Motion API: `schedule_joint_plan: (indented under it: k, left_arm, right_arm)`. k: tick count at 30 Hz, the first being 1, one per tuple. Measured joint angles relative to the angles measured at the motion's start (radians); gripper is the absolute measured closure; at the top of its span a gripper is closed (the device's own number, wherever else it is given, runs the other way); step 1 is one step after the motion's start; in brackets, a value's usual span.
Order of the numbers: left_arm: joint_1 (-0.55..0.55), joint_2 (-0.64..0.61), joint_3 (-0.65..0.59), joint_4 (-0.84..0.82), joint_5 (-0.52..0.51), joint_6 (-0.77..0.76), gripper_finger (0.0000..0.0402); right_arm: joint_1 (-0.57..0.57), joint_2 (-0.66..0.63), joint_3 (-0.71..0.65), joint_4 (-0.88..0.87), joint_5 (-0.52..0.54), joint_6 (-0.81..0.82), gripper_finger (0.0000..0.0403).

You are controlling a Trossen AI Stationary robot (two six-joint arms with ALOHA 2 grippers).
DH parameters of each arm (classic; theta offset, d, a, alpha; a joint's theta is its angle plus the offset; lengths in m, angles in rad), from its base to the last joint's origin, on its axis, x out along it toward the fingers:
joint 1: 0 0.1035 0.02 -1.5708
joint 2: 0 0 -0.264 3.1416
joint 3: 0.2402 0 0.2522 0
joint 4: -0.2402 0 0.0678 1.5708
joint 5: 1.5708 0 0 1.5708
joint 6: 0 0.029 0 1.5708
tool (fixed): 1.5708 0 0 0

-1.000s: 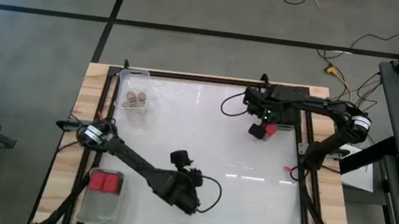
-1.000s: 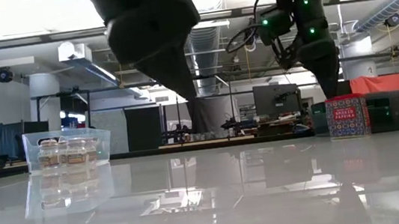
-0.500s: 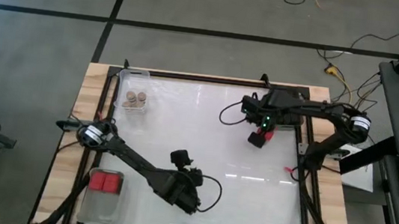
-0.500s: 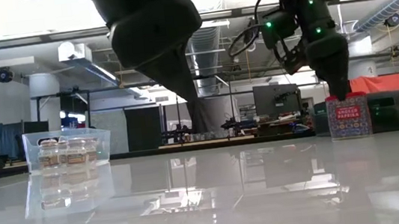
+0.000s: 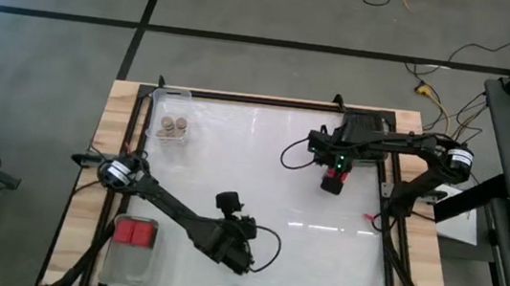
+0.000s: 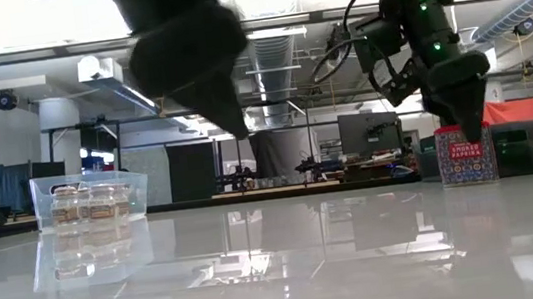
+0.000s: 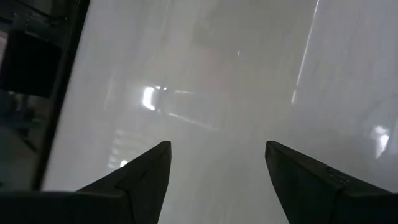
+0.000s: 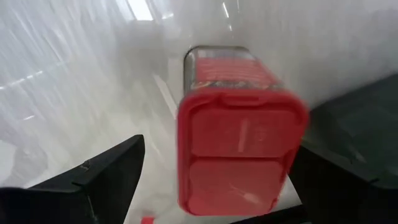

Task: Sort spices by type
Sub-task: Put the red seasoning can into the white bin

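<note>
A red square-topped spice container [image 8: 239, 155] stands upright on the white table at the far right [image 5: 332, 183]. My right gripper [image 5: 334, 169] hangs just above it, open and pointing down [image 6: 464, 112]. Its two fingers stand on either side of the red lid; I see no touch. My left gripper [image 5: 235, 249] hovers open over bare table near the front centre, with nothing between its fingers [image 7: 217, 168]. Tan-topped jars [image 5: 173, 129] sit in a clear tray at the far left. Two red containers [image 5: 135, 234] lie in another clear tray at the near left.
A black box [image 6: 514, 148] stands just behind the red container, toward the table's right edge. The jar tray [image 6: 43, 200] rises at the far left, and the red-container tray [image 5: 130, 268] sits at the near left corner. The white table's middle [image 5: 261, 173] is open.
My right gripper has come down and toward the table's near edge, ending just above the red container with its fingers still apart. The container has stayed where it was.
</note>
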Motion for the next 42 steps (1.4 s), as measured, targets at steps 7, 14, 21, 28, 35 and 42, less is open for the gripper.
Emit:
schedule_joint_plan:
  k: [7,14,21,28,35,42]
  left_arm:
    - [-0.038,-0.043,-0.073,-0.154,-0.142,-0.122,0.0157]
    - [0.023,-0.145,-0.423,0.127,-0.094,-0.178,0.0157]
    - [0.143,-0.152,-0.679,1.111,0.109,0.271,0.0157]
    - [0.204,-0.078,-0.782,1.816,0.291,0.468,0.0157]
    - [0.209,-0.004,-0.812,2.050,0.292,0.426,0.0157]
    - [0.210,-0.143,-0.907,2.042,0.244,0.421,0.0157]
  right_arm:
    - [0.048,0.000,-0.001,0.044,0.033,0.036,0.0039]
    - [0.080,0.000,0.001,0.047,0.049,0.049,0.0039]
    - [0.093,0.019,0.001,0.039,0.049,0.025,0.0077]
    - [0.096,0.029,0.001,0.047,0.039,-0.004,0.0197]
    - [0.148,0.028,0.052,0.098,-0.004,0.067,0.0197]
    - [0.245,0.125,0.206,0.189,-0.003,0.096,0.0172]
